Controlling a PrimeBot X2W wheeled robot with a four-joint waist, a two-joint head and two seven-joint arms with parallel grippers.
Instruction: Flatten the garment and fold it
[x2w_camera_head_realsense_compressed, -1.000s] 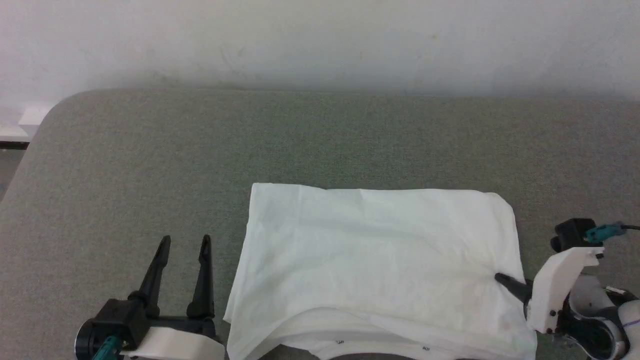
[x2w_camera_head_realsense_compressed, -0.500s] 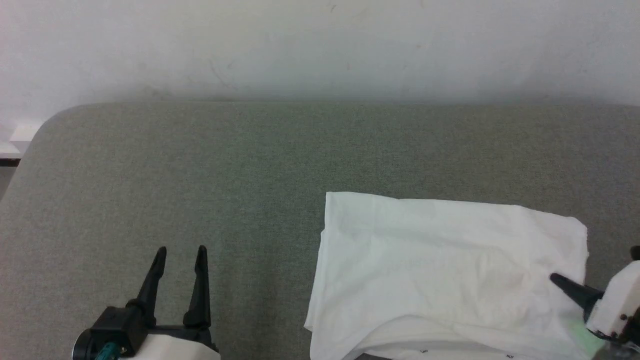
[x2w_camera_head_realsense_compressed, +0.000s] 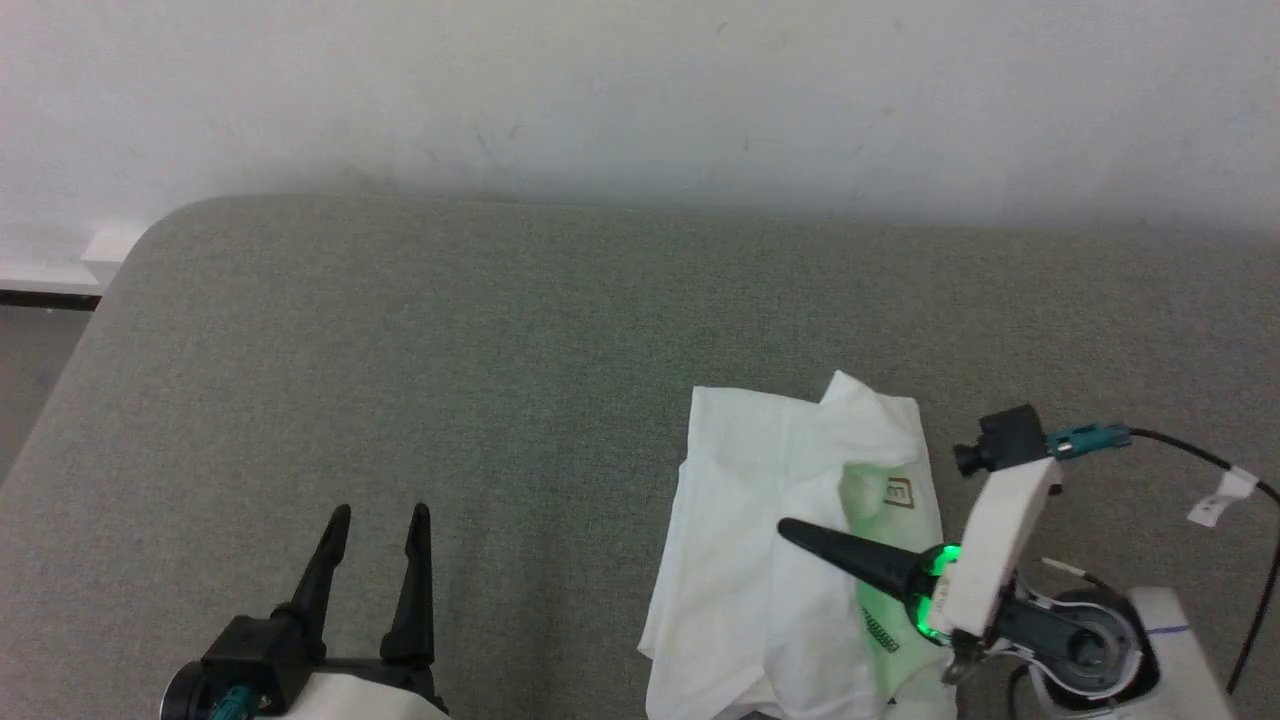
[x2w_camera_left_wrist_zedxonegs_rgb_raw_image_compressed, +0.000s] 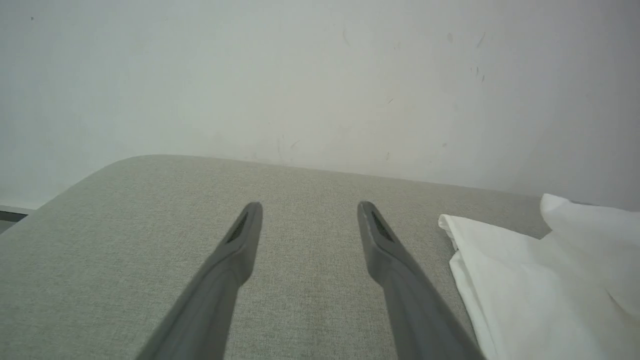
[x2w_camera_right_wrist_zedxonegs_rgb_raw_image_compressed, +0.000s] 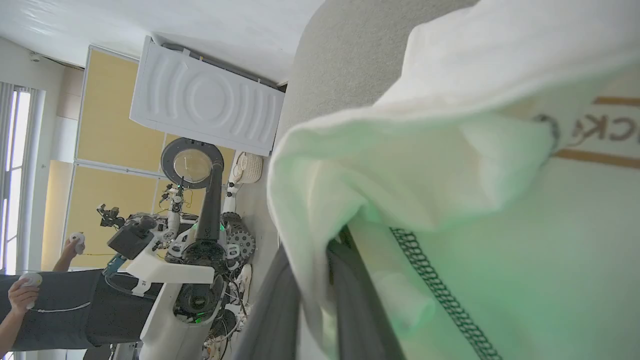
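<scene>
Head view: in the last half second the garment (x2w_camera_head_realsense_compressed: 740, 560), lower right on the counter (x2w_camera_head_realsense_compressed: 400, 350), has gone from a wide flat sheet to a narrow bunch. My right end effector (x2w_camera_head_realsense_compressed: 790, 527) has drawn its right edge leftward, baring a brown-bordered patch (x2w_camera_head_realsense_compressed: 898, 492). My left end effector (x2w_camera_head_realsense_compressed: 378, 515) sits lower left.

Left wrist view: its fingers (x2w_camera_left_wrist_zedxonegs_rgb_raw_image_compressed: 240, 240) are spread and hold nothing.

Right wrist view: the fingers (x2w_camera_right_wrist_zedxonegs_rgb_raw_image_compressed: 272, 310) pinch a fold. I can read "CK" on the patch.

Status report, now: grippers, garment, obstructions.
Left gripper open over the table, apart from the garment. Right gripper shut on the garment's edge, flap raised over the rest. Brown-bordered patch showing. Nothing in the fold's path.
</scene>
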